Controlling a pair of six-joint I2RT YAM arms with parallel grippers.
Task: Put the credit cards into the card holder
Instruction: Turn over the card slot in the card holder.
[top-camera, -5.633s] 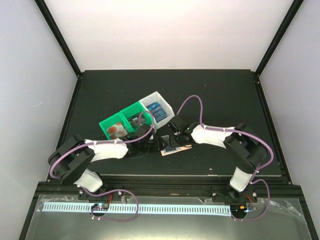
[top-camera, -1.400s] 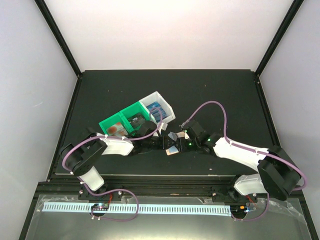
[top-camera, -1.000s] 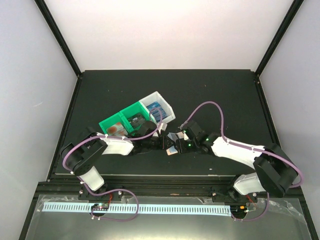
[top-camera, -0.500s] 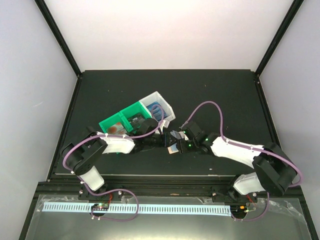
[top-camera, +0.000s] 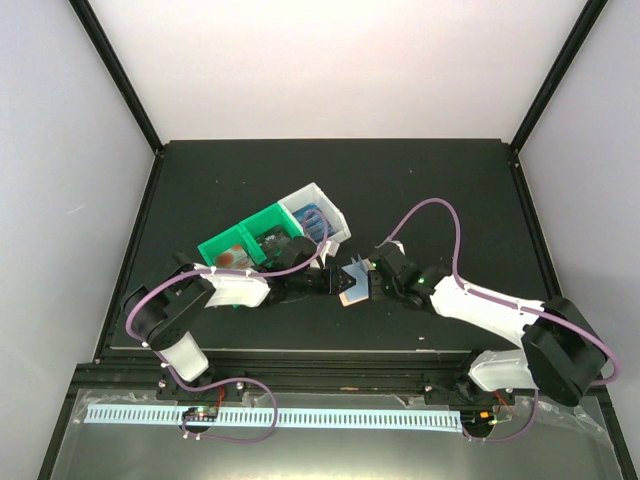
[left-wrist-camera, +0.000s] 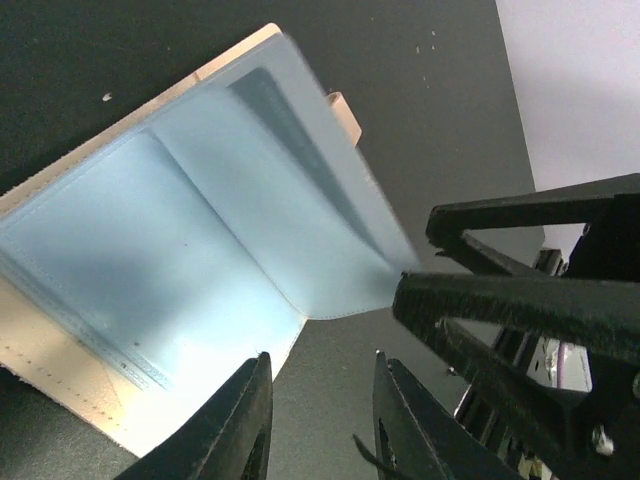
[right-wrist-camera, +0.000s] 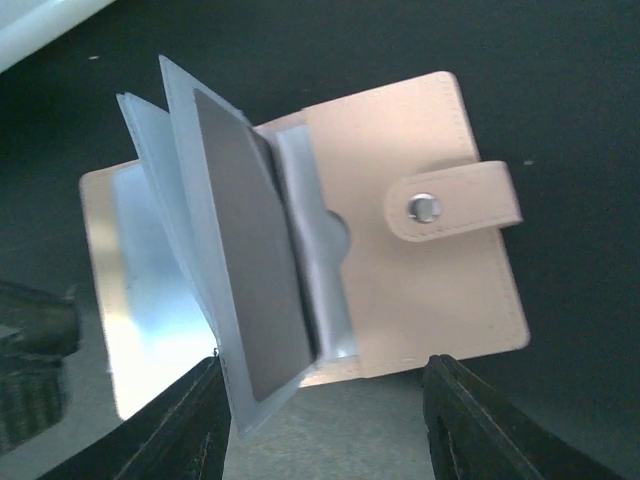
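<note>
Right fingers (right-wrist-camera: 320, 395) backed off, apart; left fingers (left-wrist-camera: 315, 400) apart; one card holder (right-wrist-camera: 400, 250) open, one dark card (right-wrist-camera: 250, 250) inside.

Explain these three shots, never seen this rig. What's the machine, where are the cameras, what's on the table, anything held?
Two small robot arms are bolted at the near edge of a black table. The wide picture looks down from above; the other two come from cameras on each wrist, looking past that arm's own fingers.

The left tool and right tool meet at the card holder, a tan wallet lying open, its clear sleeves fanned up. One sleeve already holds a dark card. Both tools look open; neither grips anything.

Behind them sit a green bin and a white bin holding small items.
</note>
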